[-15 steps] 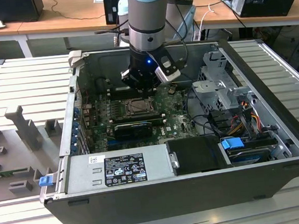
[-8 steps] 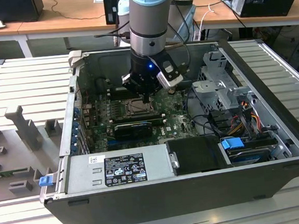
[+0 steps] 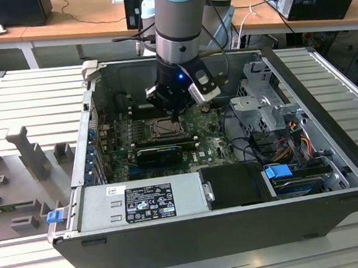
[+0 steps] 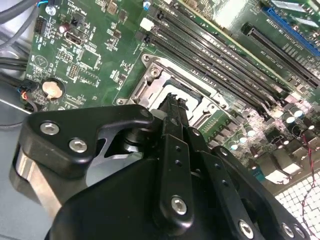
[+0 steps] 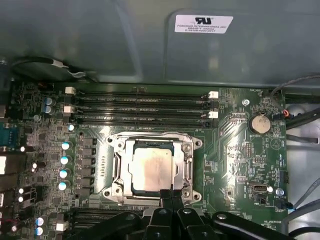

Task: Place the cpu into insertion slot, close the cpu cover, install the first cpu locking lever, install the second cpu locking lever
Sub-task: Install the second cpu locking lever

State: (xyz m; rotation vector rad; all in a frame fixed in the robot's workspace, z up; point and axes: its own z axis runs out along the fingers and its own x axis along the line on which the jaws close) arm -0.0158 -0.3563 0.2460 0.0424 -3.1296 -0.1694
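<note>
CPU work takes place inside a large open computer case [image 3: 312, 222] lying on its side on a ribbed metal tabletop [image 3: 31, 97]. A green motherboard [image 5: 240, 165] covers the floor of the case, with long black RAM slots [image 5: 140, 107] running beside the socket. The robot arm [image 3: 178, 21] reaches straight down into the case from above, and its gripper [image 5: 171, 192] hangs right over one edge of the insertion slot [image 5: 116, 172]. In both wrist views the two black fingers [image 4: 172, 125] are pressed together with no gap and nothing between them, so the gripper is clenched and empty. The cpu cover [image 5: 189, 162], a silvery frame, lies flat over the socket. Through its square window the cpu [image 5: 150, 170] shows its pale metal face, seated level in the insertion slot. A round coin battery [image 5: 259, 123] sits on the board well apart from the socket, near the case wall.
</note>
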